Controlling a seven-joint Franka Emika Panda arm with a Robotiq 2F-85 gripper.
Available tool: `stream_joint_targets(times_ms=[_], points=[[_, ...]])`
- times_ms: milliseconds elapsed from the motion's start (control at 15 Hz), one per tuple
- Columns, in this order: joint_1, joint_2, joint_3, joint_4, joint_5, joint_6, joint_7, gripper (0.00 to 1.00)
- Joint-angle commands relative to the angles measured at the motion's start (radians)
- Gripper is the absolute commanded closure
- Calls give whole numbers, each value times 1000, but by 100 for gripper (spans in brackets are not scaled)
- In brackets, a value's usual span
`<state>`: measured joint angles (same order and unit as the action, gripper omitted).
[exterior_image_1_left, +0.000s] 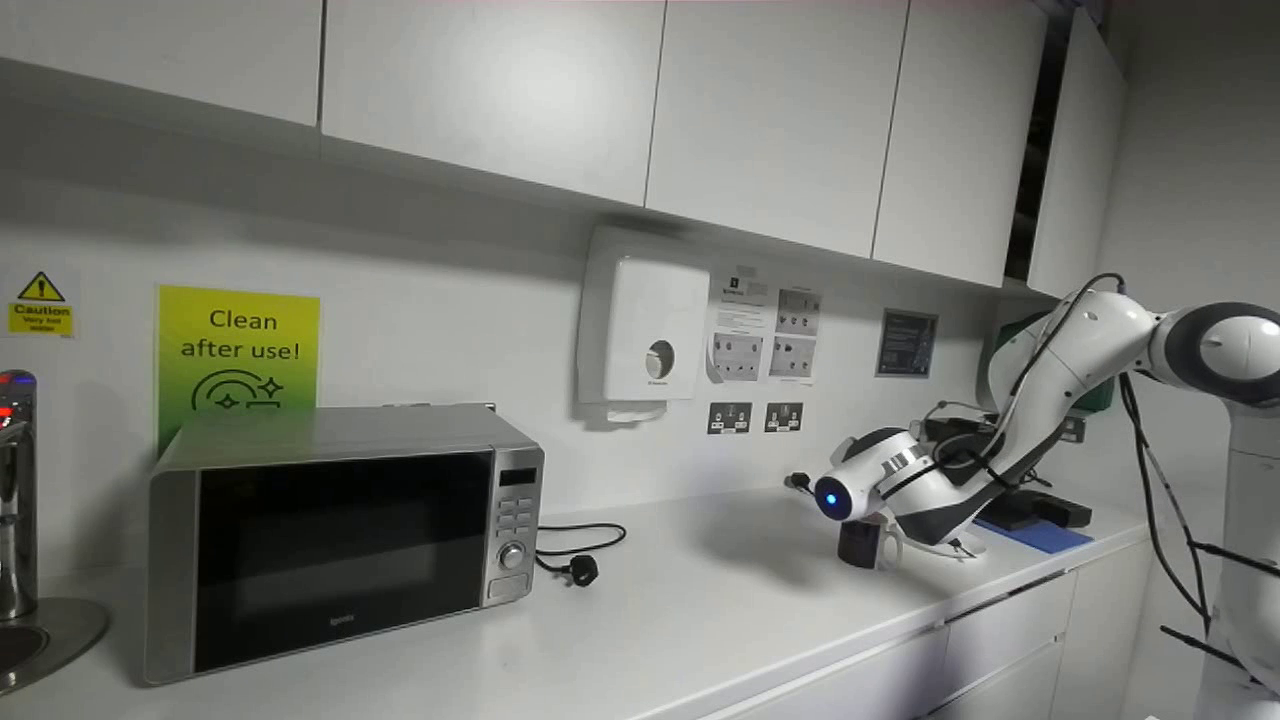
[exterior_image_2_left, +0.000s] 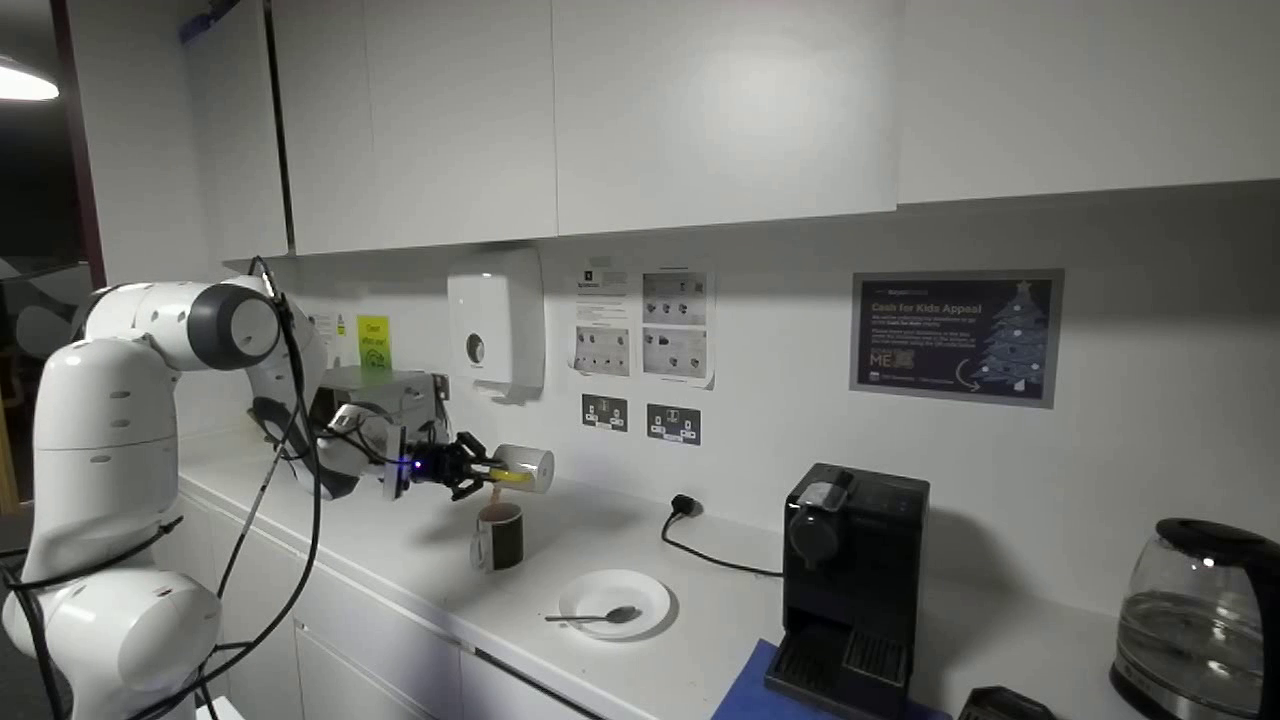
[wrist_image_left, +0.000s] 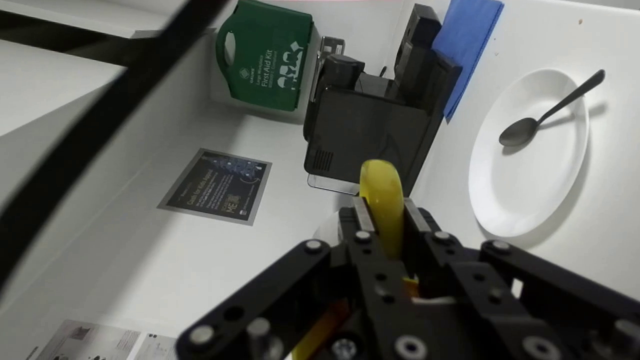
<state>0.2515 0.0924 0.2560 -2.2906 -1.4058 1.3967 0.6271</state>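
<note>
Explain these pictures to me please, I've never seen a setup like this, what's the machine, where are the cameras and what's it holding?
The machine is a white robot arm. Two pictures come from cameras standing outside it, looking along a white counter; the third comes from a camera on its wrist, looking past the black end effector. It is closed on the yellow handle of a pale cup, tipped on its side above a dark mug. A brownish streak shows between them, probably liquid being poured. Also on the counter are a white plate with a spoon on it, a black coffee machine standing partly on a blue cloth, a glass kettle and a microwave.
</note>
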Motion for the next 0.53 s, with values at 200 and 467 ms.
stream_joint_targets(times_ms=[200, 467], points=[[12, 0, 4, -6, -69, -66, 26, 96], [12, 4, 3, -7, -92, -66, 28, 96]])
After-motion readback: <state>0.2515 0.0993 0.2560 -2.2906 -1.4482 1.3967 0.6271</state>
